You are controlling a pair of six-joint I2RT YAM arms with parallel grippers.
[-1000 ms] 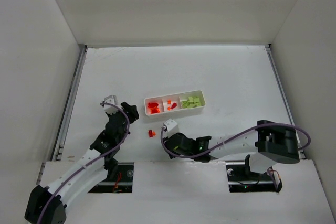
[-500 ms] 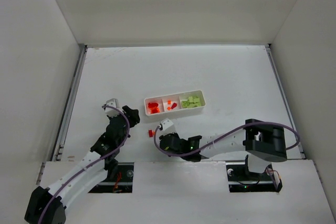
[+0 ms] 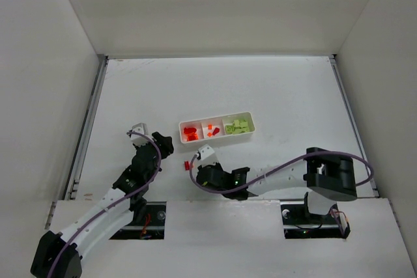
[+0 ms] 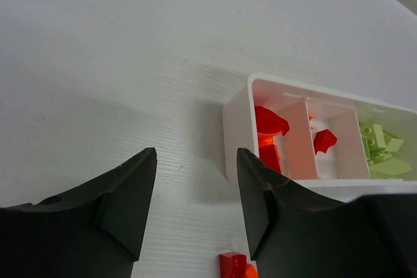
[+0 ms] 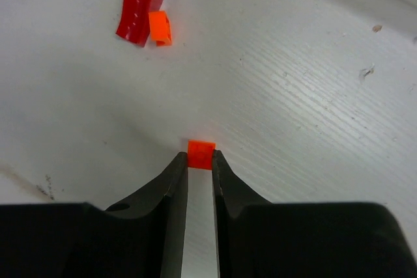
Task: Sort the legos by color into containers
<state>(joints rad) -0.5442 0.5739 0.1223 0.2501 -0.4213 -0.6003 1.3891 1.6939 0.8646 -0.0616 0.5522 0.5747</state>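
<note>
The white tray [image 4: 236, 136] lay on the table [image 3: 280, 89] just beyond both arms, split into three compartments. The left one held red pieces [image 3: 190, 133], the middle one two orange pieces [image 3: 210, 129] and a red one, and the right one a heap of pale green pieces [image 3: 238, 126]. The red and green were too crowded to count.

Three pieces lay outside the tray, near its left end on the near side. They were a curved red piece [image 5: 137, 10], a small orange piece [image 5: 159, 27] touching it, and an orange brick [image 5: 201, 154].

The right gripper [image 5: 200, 162] had its fingers pressed together on the orange brick, pinching it at the very tips, low over the table. The left gripper [image 4: 195, 157] was spread, with only bare table between its fingers, to the left of the tray.

Only the right wrist view showed the pinch and the loose pair clearly. The top view reduced them to a red speck. The left wrist view looked into the tray, which the right wrist view missed.
</note>
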